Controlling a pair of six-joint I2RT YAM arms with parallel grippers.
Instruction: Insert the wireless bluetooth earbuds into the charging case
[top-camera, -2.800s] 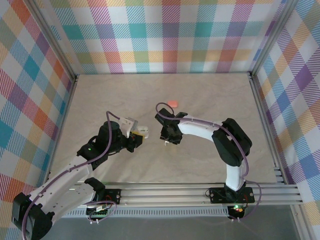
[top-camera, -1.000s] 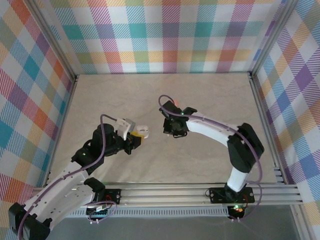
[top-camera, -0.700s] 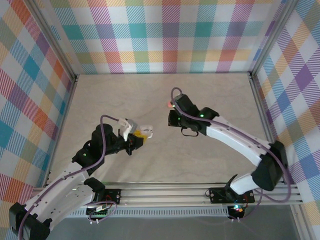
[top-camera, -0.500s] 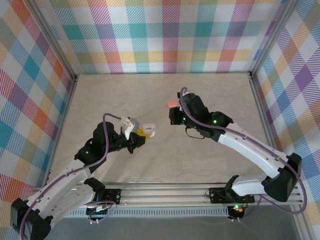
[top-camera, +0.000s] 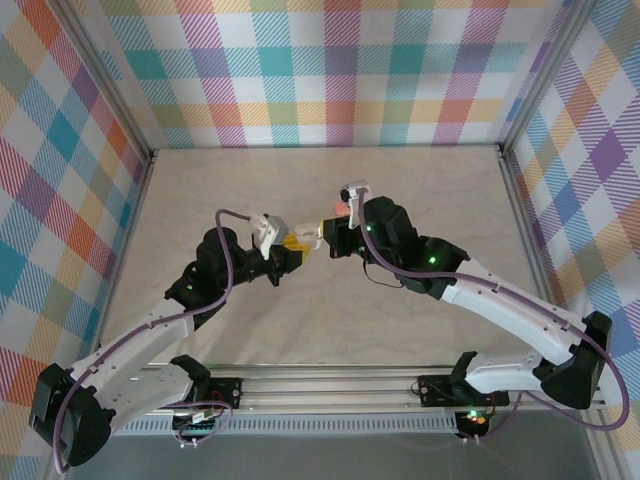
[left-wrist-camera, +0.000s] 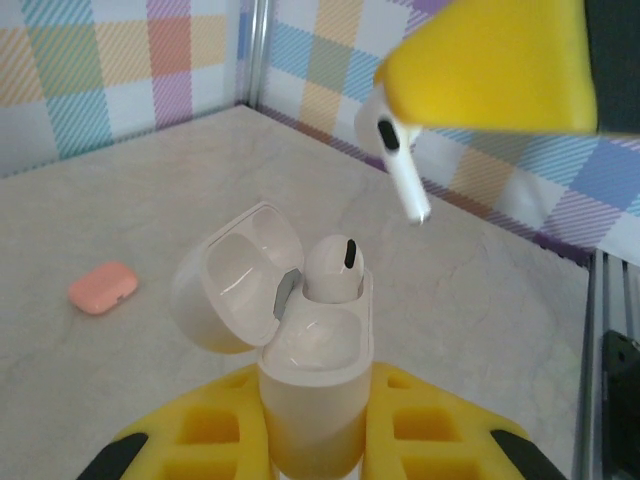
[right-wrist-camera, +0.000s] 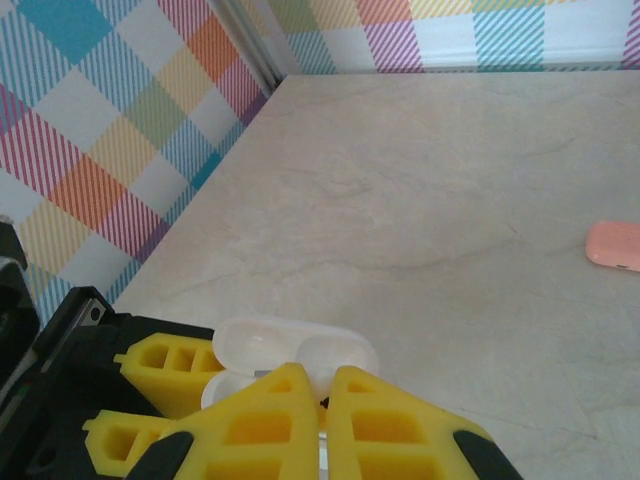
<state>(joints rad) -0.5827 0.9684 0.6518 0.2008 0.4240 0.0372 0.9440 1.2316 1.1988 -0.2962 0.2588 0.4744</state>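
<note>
My left gripper (top-camera: 291, 244) (left-wrist-camera: 315, 425) is shut on the lower body of an open white charging case (left-wrist-camera: 318, 360) (top-camera: 303, 238), held upright above the table. Its lid (left-wrist-camera: 232, 276) (right-wrist-camera: 296, 347) hangs open to one side. One white earbud (left-wrist-camera: 334, 268) sits in a slot, and the slot beside it is empty. My right gripper (top-camera: 325, 233) (right-wrist-camera: 318, 388) is shut on a second white earbud (left-wrist-camera: 396, 150), stem pointing down, just above and beside the open case. In the right wrist view this earbud is nearly hidden between the fingers.
A closed salmon-pink case (left-wrist-camera: 102, 287) (right-wrist-camera: 615, 245) (top-camera: 342, 207) lies on the beige tabletop (top-camera: 420, 180) behind the grippers, partly covered by the right arm in the top view. Plaid walls and metal rails (top-camera: 400, 385) enclose the table.
The right arm closed its jaws on the earbud low at the table, lifted it, then came left with its jaws shut. The left gripper carried the white case up and right, so the two now meet.
</note>
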